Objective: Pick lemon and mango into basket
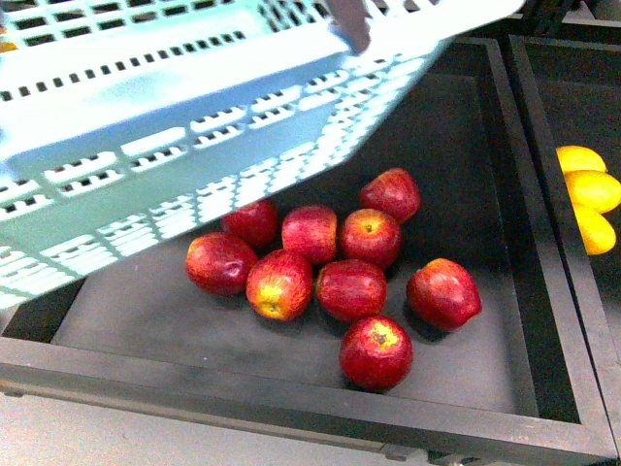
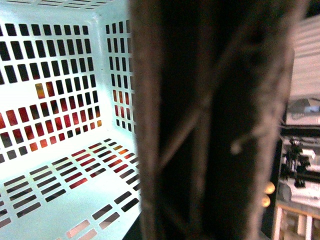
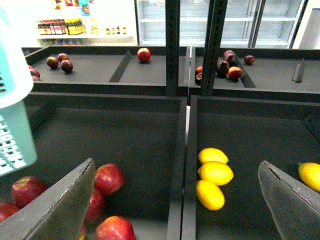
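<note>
The aqua-blue basket [image 1: 175,126] hangs tilted over the left bin, above the red apples. My left gripper is shut on it. In the left wrist view the blurred brownish-grey handle [image 2: 210,125] hides the jaws, and the basket's slotted inside [image 2: 65,125] looks empty. Three orange-yellow fruits lie in the right bin. The short one with a pointed end [image 3: 213,155] looks like the lemon [image 1: 580,158]. The longer one [image 3: 210,194] looks like the mango [image 1: 594,230]. My right gripper [image 3: 175,210] is open and empty, above the divider, short of these fruits.
Several red apples [image 1: 320,262] lie in the left black bin. A raised black divider [image 3: 182,165] separates the two bins. Another yellow fruit [image 3: 310,175] lies further right. Back shelves hold dark red fruits [image 3: 60,62]. The basket's corner [image 3: 12,130] hangs by the left bin.
</note>
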Motion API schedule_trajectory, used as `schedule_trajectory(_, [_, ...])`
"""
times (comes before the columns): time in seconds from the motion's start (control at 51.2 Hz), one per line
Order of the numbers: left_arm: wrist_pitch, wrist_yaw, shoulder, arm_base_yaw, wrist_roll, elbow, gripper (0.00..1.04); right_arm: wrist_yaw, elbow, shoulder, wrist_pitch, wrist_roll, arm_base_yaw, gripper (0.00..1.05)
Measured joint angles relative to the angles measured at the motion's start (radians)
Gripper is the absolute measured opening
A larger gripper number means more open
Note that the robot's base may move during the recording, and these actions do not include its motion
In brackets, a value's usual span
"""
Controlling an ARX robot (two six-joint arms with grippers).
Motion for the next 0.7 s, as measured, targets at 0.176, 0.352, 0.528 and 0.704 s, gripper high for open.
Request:
schedule_trajectory(0.176, [0.011,0.019,0.164,-0.121,-0.08,0.143,0.05,0.0,0.0,0.0,0.0,0.0,0.0,0.96])
schedule_trajectory(0.352, [0.026,0.013,0.228,-0.208,-0.104,0.244,0.05,0.0,0.0,0.0,0.0,0.0,0.0,0.96])
schedule_trajectory(0.528, [0.047,0.043,0.235,-0.305,-0.103,0.269,0.05,0.0,0.0,0.0,0.0,0.0,0.0,0.96])
schedule_trajectory(0.704, [0.048,0.069,0.235,-0.333,-0.106,0.269,0.05,0.0,0.0,0.0,0.0,0.0,0.0,0.96])
